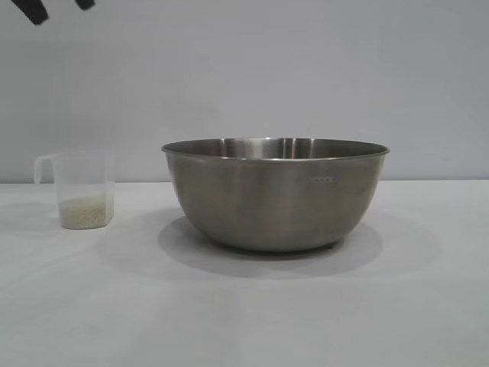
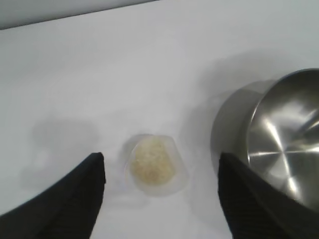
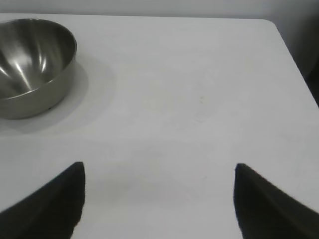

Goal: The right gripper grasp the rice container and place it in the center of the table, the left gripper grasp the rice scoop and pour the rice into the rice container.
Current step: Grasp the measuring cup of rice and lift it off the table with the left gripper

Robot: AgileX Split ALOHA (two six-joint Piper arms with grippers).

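The bowl (image 1: 275,195) stands upright near the middle of the white worktop (image 1: 244,313), its rolled rim level and faint small lettering on the side that faces the exterior camera. Seen from the wrist cameras, its inside is bare brushed steel. The scoop (image 1: 80,189) stands upright on the worktop well to the left of the bowl in the exterior view, apart from it, with its loop handle near the rim pointing away from the bowl. A pale layer of rice (image 1: 84,213) lies in the bottom of the scoop and fills only its lowest part. The left tool (image 2: 162,199) hangs above the scoop with its two black fingers (image 2: 75,199) spread wide, one on each side of the scoop as seen from the left wrist, and it grips nothing; the scoop sits on the worktop below, clear of both fingers. In the exterior view only two dark tips of that tool (image 1: 34,9) show at the upper left corner, high above the scoop. The right tool (image 3: 159,204) is also spread open and empty, held over bare worktop, with the bowl (image 3: 32,67) well off to one side of it.
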